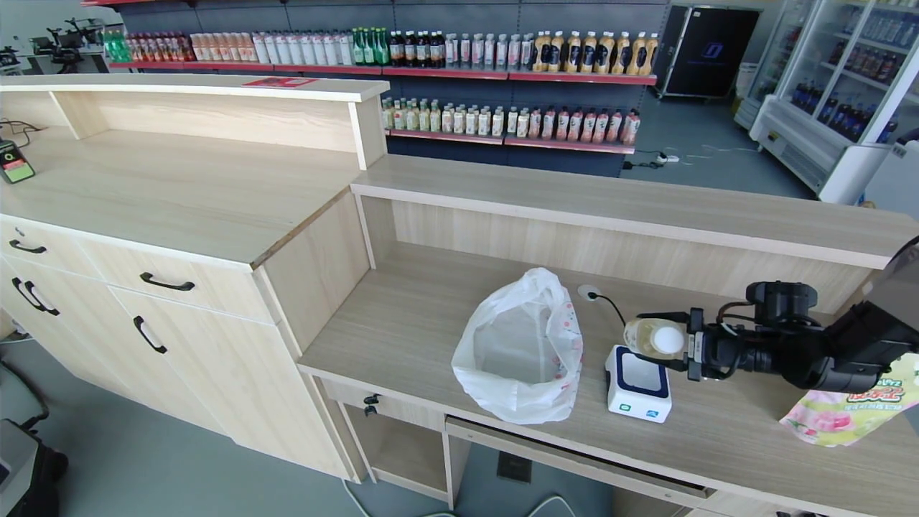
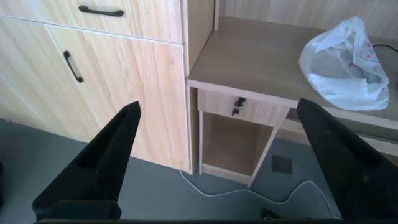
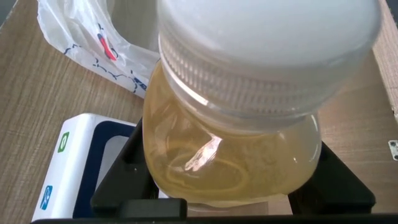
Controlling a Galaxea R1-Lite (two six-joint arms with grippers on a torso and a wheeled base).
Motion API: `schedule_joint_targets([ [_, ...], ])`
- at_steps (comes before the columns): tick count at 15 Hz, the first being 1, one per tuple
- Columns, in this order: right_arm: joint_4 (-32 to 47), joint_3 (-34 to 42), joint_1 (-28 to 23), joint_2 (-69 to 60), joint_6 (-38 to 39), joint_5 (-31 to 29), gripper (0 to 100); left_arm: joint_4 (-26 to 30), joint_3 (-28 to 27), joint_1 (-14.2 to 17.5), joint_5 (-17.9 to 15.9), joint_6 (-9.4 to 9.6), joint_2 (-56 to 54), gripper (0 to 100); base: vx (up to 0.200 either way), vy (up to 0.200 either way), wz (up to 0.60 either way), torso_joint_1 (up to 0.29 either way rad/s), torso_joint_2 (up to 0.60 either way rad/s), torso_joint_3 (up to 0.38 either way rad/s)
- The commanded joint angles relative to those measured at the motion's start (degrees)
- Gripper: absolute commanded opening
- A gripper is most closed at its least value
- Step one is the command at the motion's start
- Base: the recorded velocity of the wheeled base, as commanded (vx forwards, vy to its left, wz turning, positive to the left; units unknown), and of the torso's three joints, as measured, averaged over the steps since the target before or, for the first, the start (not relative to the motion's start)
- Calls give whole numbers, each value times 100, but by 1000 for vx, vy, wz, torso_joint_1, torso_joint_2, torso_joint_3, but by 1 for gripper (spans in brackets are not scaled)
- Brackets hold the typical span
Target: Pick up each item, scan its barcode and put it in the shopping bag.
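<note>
Right gripper: clamped on the bottle, which has pale yellow liquid and a white cap. The bottle is held tilted, cap up, just above the scanner, which sits on the table.

Left gripper: jaws wide apart and empty. It hangs off the table's left end, above the floor by the cupboard doors.

Shopping bag: stands open on the table, just to the left of the scanner. No item is visible inside it.

Pouch: lies on the table at the far right, partly under the right arm.

Judgement: the bottle is at the scan step. I cannot tell whether its barcode faces the scanner window. Nothing appears bagged yet. What is left is to bag the bottle, then pick, scan and bag the pouch. The task looks to be in its early part.
</note>
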Motion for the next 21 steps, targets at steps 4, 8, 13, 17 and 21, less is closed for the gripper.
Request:
schedule_joint_targets([
  [4, -1, -62, 11, 32, -3, 2, 0, 0, 0, -1, 1, -1, 9, 100, 0, 0, 0, 0, 0, 0],
  [8, -1, -141, 29, 15, -3, 2, 0, 0, 0, -1, 1, -1, 9, 100, 0, 0, 0, 0, 0, 0],
  [13, 113, 35, -6, -987, 1280, -244, 0, 0, 0, -1, 1, -1, 9, 100, 0, 0, 0, 0, 0, 0],
  [17, 166, 545, -121, -2982, 5965, -2485, 0, 0, 0, -1, 1, -1, 0, 100, 0, 0, 0, 0, 0, 0],
  [21, 148, 1230, 187, -3527, 7142, -5684, 0, 0, 0, -1, 1, -1, 0, 100, 0, 0, 0, 0, 0, 0],
])
